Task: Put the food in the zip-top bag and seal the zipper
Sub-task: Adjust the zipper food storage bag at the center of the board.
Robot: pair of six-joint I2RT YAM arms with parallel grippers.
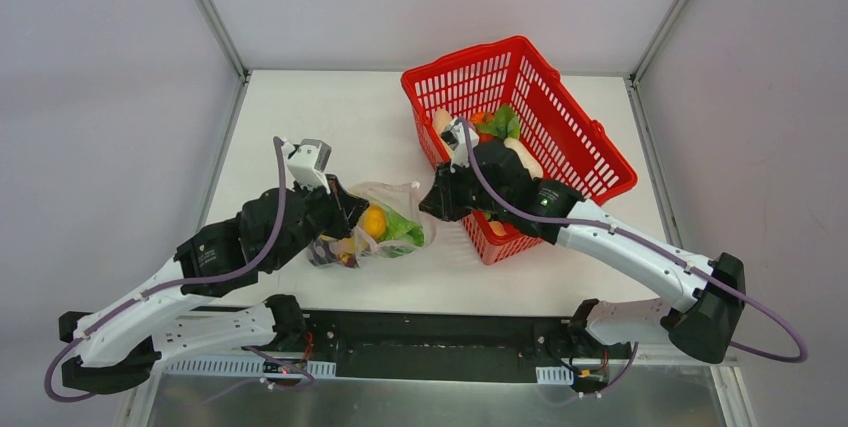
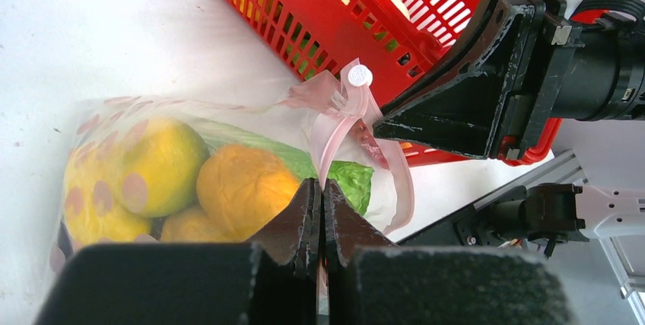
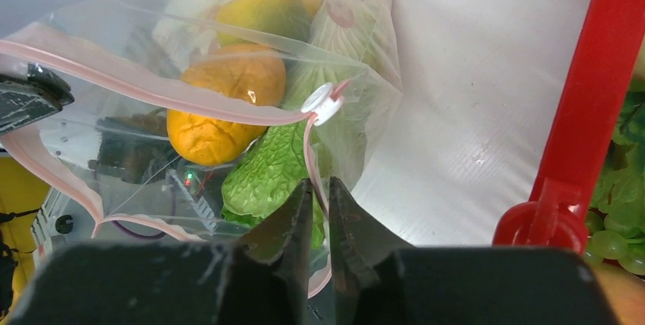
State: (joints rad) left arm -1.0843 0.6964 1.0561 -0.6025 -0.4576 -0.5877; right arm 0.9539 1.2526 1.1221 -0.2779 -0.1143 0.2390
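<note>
Pinching the zipper [image 3: 152, 85] at two spots: clamped shut on the pink strip with left pincer [image 2: 321, 207], closed to a sliver on the strip's tail with right pincer [image 3: 318, 199], just below the white slider [image 3: 323, 103]. Presumably stretching the mouth taut for sealing. Zip-top bag [image 3: 365, 66] directly ahead of both fingertips, food [image 3: 224, 104] inside; mouth seemingly part open. Red basket [image 3: 601, 74] beside right pincer.

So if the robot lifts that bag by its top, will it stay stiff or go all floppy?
Probably floppy: the bag looks like thin, crinkly film, and its zipper curves and kinks. It would likely sag at the bottom under the orange and lettuce inside. The orange, being round, may roll about in there.
</note>
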